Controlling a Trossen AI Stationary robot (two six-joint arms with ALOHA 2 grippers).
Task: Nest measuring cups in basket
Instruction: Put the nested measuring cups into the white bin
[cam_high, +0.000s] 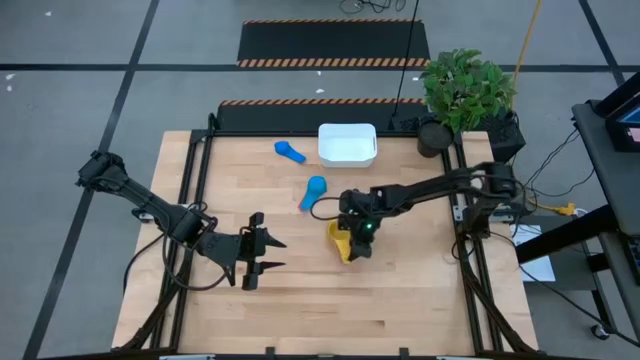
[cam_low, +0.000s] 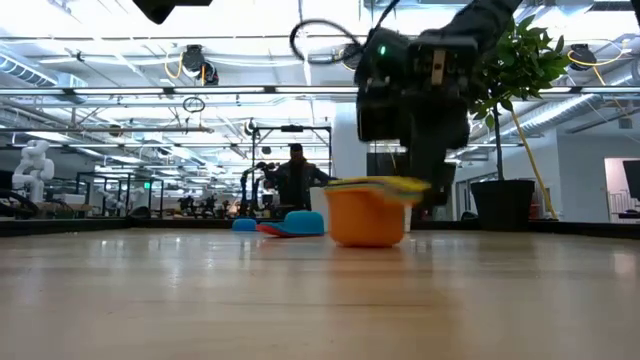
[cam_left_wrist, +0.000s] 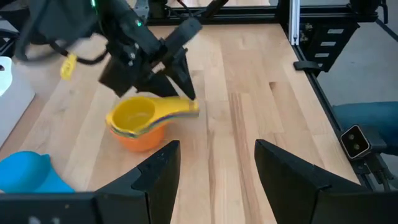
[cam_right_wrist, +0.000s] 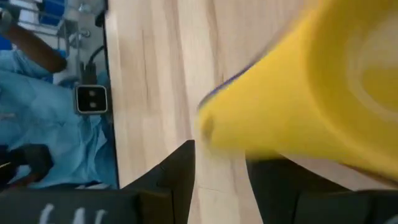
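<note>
The right tool (cam_high: 357, 243) hangs low over the middle of the desk (cam_high: 420, 290), directly above a small stack of measuring cups (cam_left_wrist: 142, 121): a yellow cup (cam_left_wrist: 134, 114) sits nested on top, an orange cup (cam_low: 366, 218) is the outer shell at the bottom, and thin rims of other colours show between the two, too slim to name. The stack stands upright on the wood. The yellow handle (cam_left_wrist: 178, 107) juts out sideways just under the right tool's fingers (cam_left_wrist: 184, 70); from the left wrist view the dark fingertips sit at the handle, and from the right wrist view the handle fills the space just ahead of the fingers with a narrow gap showing between them. Whether they pinch the handle or only stand close around it cannot be told. Beyond the right tool, farther across the desk, a light blue cup (cam_high: 314, 190) lies on the wood, and past that a dark blue cup (cam_high: 289, 152) lies near the white basket (cam_high: 347, 144), which sits at the far edge, well apart from the stack. A potted plant (cam_high: 463, 90) stands at the far corner beside the basket's side of the desk. The left tool (cam_high: 263, 253) waits off to the stack's side, high above the desk, its fingers spread wide and holding nothing. In the low view a person (cam_low: 294, 178) shows in the room beyond.
</note>
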